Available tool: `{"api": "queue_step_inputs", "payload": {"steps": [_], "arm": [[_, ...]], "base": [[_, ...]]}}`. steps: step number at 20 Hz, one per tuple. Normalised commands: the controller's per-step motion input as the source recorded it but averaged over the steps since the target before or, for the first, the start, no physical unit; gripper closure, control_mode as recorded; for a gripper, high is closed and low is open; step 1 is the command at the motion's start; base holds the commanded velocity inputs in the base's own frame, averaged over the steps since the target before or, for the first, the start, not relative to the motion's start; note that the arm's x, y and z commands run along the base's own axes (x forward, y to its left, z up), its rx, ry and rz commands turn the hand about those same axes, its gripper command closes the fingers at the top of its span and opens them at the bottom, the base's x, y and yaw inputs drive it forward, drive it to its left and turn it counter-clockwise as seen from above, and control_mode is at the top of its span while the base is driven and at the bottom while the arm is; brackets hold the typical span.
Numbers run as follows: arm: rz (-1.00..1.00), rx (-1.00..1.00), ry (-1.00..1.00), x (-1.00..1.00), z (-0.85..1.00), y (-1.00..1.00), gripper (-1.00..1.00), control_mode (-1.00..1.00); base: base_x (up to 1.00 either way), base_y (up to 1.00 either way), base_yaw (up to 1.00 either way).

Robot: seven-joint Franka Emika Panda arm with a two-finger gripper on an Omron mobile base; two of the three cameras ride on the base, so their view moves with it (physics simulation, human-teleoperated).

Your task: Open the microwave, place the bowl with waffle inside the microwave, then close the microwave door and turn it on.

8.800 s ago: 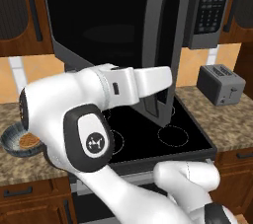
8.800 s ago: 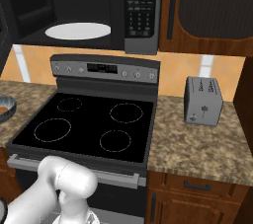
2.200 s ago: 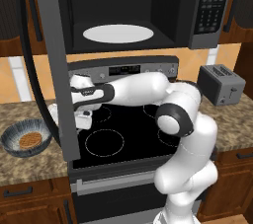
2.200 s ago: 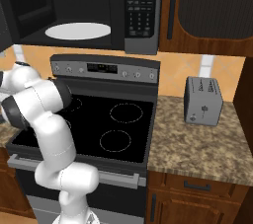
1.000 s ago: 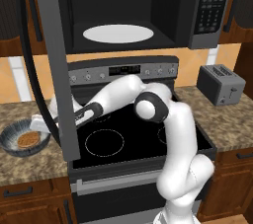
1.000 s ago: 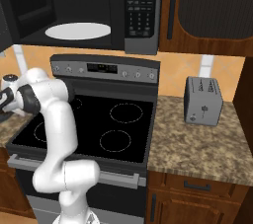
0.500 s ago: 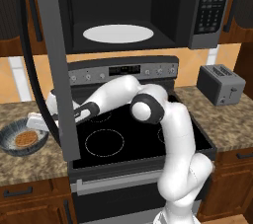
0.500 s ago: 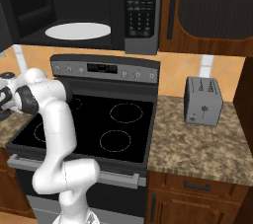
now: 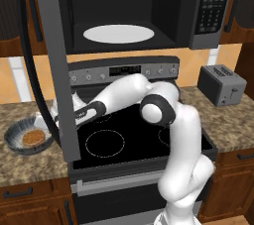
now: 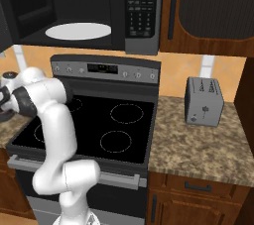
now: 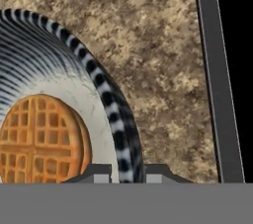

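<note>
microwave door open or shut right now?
Open. The microwave door is swung out to the left, edge-on, exposing the microwave cavity and white round plate inside.

The claw [image 11: 127, 171] straddles the bowl [image 11: 111, 102] rim beside the waffle [image 11: 42, 139].

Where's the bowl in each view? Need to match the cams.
Left base view: bowl at far left on the granite counter, left of the open microwave door, waffle inside.
Right base view: can't pick it out; the arm's hand sits at the far left edge there.
Hand view: bowl rim at lower left, running between the finger tips.
Shared landmark: the white plate inside the microwave.
</note>
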Motion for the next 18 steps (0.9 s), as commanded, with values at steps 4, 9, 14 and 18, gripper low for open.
{"api": "queue_step_inputs", "payload": {"steps": [4,9,14,18], "arm": [[-0.01,0.15,-0.07,-0.43,0.17,-1.00,1.00,-1.00],[0.00,0.21,-0.09,-0.49,0.75,-1.00,1.00,-1.00],[0.00,0.07,0.03,-0.41,1.00,-1.00,1.00,-1.00],[-0.01,0.00,0.08,-0.51,0.99,-1.00,1.00,-1.00]], "base": [[0.00,0.00,0.00],[0.00,0.00,0.00],[0.00,0.00,0.00],[0.00,0.00,0.00]]}}
